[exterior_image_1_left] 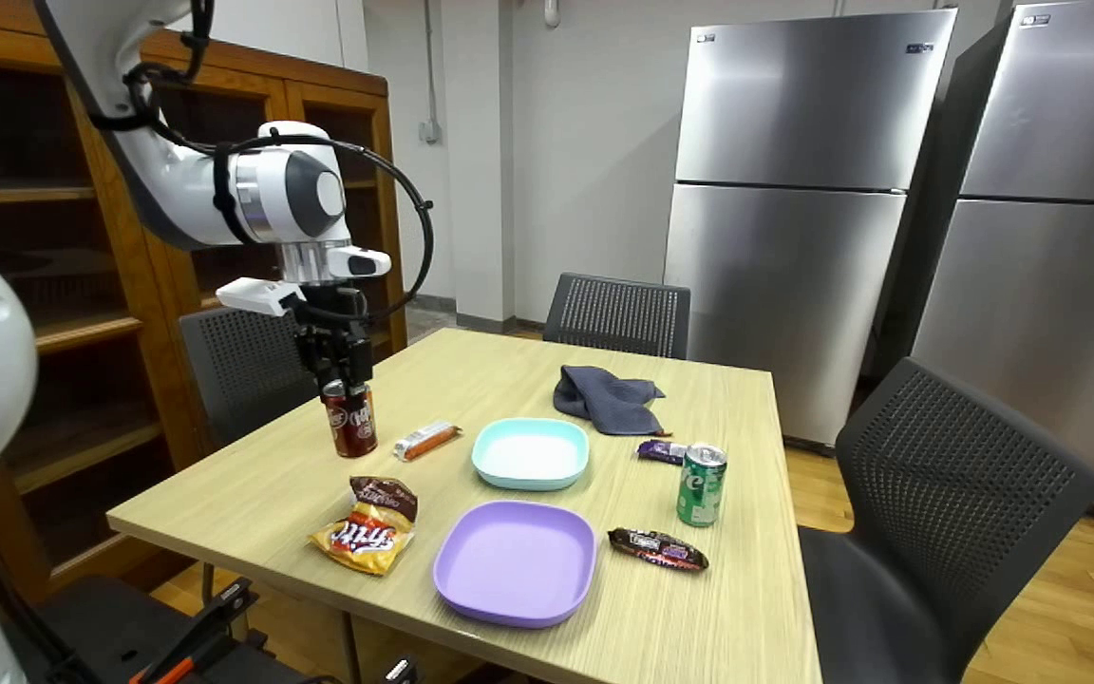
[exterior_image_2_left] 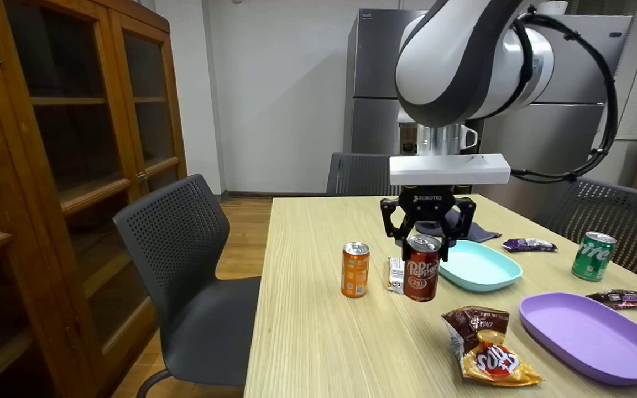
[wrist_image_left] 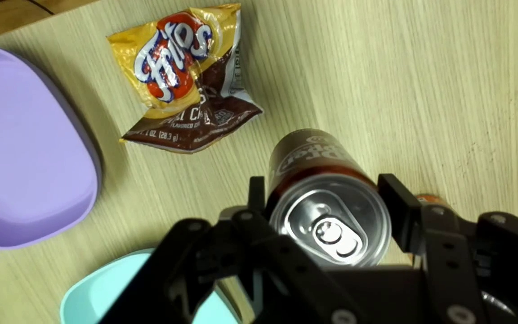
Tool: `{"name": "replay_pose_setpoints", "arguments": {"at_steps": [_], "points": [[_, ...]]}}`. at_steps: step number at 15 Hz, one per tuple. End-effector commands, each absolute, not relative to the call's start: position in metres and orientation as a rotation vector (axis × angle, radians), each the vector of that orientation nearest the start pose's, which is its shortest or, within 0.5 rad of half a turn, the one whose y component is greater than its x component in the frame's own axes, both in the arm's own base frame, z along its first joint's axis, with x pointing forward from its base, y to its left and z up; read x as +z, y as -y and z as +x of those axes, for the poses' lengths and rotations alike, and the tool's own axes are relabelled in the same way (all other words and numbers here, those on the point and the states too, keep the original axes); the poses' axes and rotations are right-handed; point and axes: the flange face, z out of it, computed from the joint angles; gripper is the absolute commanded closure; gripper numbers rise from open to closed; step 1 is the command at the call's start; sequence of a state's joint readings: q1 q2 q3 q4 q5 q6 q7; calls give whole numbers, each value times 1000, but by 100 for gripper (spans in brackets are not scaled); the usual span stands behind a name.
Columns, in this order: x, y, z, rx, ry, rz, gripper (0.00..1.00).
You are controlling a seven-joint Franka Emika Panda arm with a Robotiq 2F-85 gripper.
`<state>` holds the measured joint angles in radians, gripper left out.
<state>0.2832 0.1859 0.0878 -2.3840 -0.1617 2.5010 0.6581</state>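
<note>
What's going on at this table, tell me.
A robot arm has its jaws closed on the sides of a Dr Pepper can, near the top. The can is roughly upright; I can't tell whether it is touching the tabletop. An orange can stands beside it, and a Fritos bag lies close by. Past them sit a turquoise plate and a purple plate.

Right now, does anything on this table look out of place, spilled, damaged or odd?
No spill or damage shows. Only untidy: the Fritos bag beside the purple plate is crumpled rather than flat, and the dark cloth near the turquoise plate lies bunched. The Dr Pepper can in the gripper shows no visible dent.
</note>
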Motion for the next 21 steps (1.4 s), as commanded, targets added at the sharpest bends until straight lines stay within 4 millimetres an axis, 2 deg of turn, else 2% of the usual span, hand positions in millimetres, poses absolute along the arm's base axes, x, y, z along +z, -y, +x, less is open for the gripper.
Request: {"name": "replay_pose_setpoints", "arguments": {"at_steps": [1, 10, 11, 17, 21], "points": [[248, -169, 484, 36, -333, -3232, 62], [245, -125, 545, 17, -468, -3216, 62], [255, -115, 547, 13, -479, -3212, 62], [274, -75, 582, -5, -528, -3196, 62], [275, -48, 605, -2, -526, -3177, 62]]}}
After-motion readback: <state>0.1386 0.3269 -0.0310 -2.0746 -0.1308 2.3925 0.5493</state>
